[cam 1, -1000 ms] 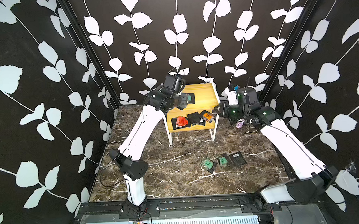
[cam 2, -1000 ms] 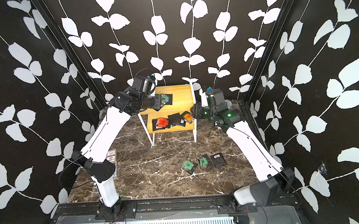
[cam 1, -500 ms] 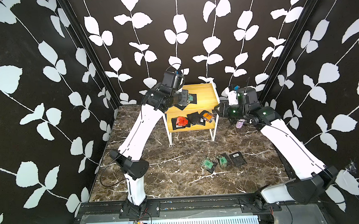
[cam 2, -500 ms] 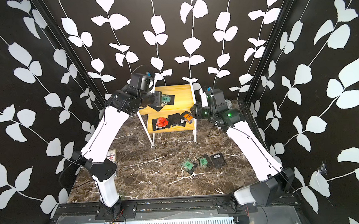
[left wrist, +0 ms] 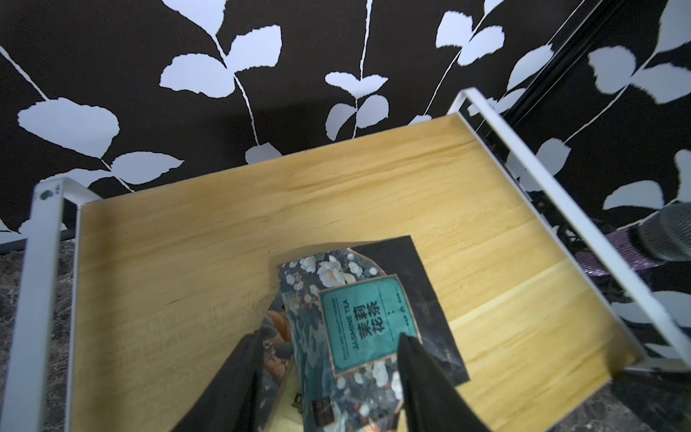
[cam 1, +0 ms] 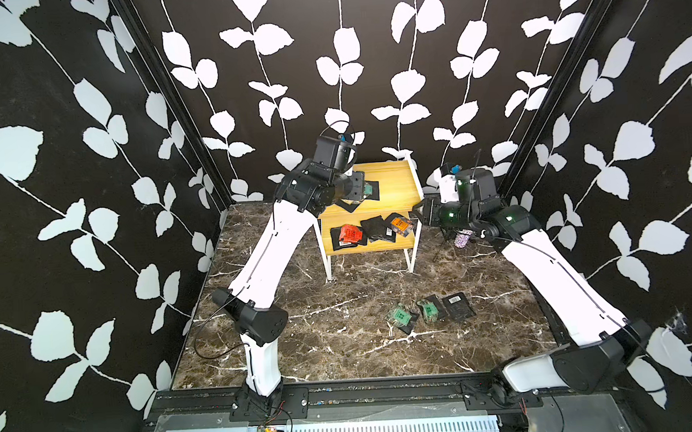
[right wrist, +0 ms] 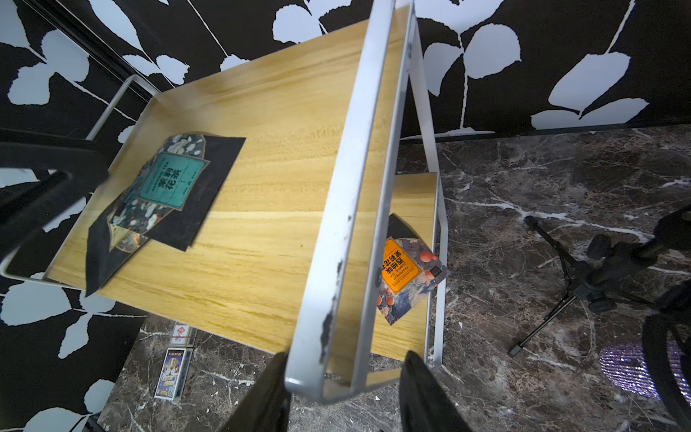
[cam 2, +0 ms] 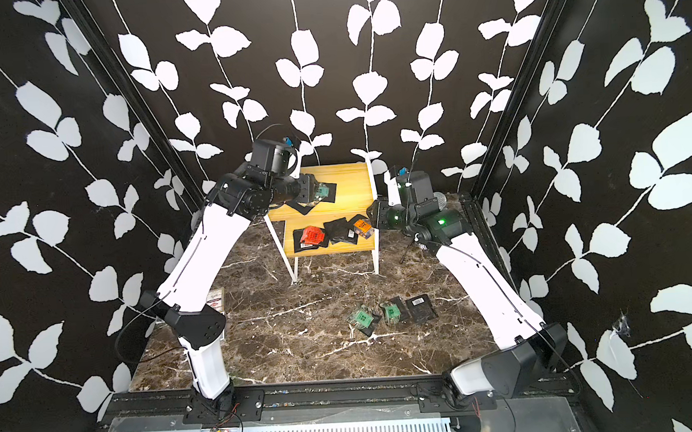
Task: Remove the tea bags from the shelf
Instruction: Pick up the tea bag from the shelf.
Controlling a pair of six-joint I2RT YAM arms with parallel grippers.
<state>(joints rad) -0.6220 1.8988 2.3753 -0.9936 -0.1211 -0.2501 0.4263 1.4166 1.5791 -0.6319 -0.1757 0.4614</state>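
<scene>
Over the upper board of the shelf [cam 1: 395, 180], the left gripper [left wrist: 331, 338], pinched shut a second ago, now has its jaws parted around the green-label tea bag [left wrist: 368, 321], a curled floral sachet over a black sachet [left wrist: 430, 299]. Rightward, the right gripper [right wrist: 342, 374] straddles the shelf's white frame; three more tea bags [cam 1: 375, 229] lie on the lower board.

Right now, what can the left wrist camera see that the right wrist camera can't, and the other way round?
Only the left wrist view: a grey microphone head past the shelf's rail. Only the right wrist view: the orange tea bag on the lower board, printed cards on the floor, a small tripod, and the right gripper straddling the frame. Both: the jasmine tea bag on the top board.
</scene>
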